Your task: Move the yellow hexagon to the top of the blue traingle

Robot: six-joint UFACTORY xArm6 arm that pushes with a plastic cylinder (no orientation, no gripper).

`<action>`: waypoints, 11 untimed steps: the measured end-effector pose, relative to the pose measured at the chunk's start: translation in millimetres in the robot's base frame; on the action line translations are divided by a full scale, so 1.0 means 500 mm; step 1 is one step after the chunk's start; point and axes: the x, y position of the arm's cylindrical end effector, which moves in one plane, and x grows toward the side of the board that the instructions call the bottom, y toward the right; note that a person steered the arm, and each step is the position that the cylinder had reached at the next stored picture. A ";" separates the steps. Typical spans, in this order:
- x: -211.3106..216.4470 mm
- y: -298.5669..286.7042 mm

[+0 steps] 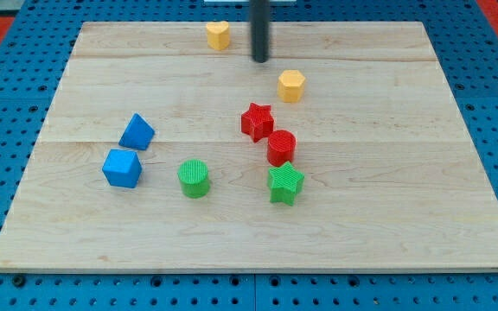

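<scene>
There are no jaws on this rig, so nothing can open, close or hold; I have only the dark rod, and my tip rests on the wooden board near the view's top, touching no block. The yellow hexagon lies just below and to the right of my tip. The blue triangle is well apart from it, toward the view's left. So I judge the task is hardly begun: the hexagon must travel left across the board and finish above the triangle.

I count eight blocks: two yellow (the hexagon and a yellow heart), two blue (the triangle and a blue cube), two red (a red star, a red cylinder), two green (a green cylinder, a green star).
</scene>
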 end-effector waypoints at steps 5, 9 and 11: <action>0.085 -0.023; 0.034 -0.215; 0.114 -0.333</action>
